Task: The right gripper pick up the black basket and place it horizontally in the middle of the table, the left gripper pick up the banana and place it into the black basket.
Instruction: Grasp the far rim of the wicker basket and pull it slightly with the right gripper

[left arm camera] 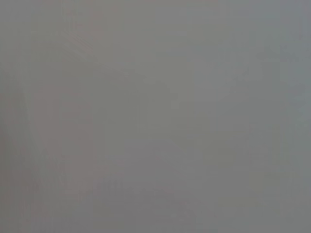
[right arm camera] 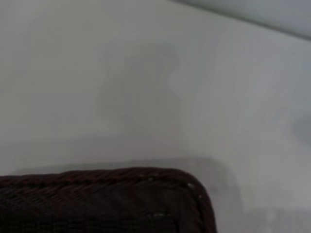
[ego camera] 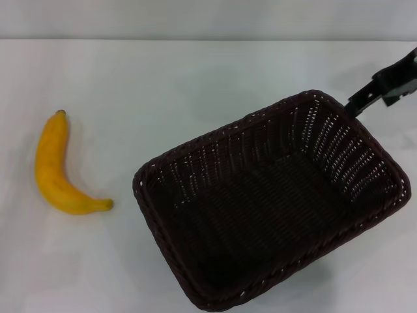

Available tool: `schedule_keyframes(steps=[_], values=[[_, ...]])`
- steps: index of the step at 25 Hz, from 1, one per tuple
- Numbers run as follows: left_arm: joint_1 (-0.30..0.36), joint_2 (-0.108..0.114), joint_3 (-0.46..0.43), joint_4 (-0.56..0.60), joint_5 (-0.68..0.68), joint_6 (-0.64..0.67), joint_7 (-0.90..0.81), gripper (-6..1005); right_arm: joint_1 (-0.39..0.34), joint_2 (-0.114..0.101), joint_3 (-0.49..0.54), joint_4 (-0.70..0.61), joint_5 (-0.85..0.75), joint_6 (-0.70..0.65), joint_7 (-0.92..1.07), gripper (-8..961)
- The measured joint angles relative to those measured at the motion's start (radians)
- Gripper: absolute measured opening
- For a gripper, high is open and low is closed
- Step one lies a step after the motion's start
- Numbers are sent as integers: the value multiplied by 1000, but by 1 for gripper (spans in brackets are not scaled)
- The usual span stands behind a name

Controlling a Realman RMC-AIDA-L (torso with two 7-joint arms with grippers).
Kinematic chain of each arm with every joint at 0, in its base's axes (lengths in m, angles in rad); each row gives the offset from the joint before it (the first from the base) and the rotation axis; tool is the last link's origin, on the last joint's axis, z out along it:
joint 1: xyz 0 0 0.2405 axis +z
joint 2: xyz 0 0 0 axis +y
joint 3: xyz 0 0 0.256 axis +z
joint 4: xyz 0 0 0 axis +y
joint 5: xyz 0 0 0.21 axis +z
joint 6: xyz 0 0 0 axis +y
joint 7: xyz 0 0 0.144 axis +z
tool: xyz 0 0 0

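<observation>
Black basket (ego camera: pixel 273 208) with bare interior; banana (ego camera: pixel 57 166) apart on table (ego camera: pixel 163 85).

Probably a lab: bare white table (ego camera: pixel 195 85).

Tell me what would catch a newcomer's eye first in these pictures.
The black basket dominates: large, dark and empty, sitting skewed on the right half of the white table. Next comes the yellow banana, lying alone well to its left. The right gripper reaches in at the basket's far right corner.
</observation>
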Motion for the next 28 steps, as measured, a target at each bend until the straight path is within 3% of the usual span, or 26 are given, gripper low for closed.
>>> schedule_keyframes(steps=[12, 24, 28], values=[[-17, 8, 0, 41, -1, 90, -1, 861, 19, 1, -134, 153, -6, -71, 138, 817], [-31, 20, 0, 56, -1, 92, 6, 856, 106, -2, -203, 351, -53, -143, 222, 788], [-35, 25, -4, 56, -11, 102, 6, 854, 118, -1, -203, 356, -73, -148, 266, 609]])
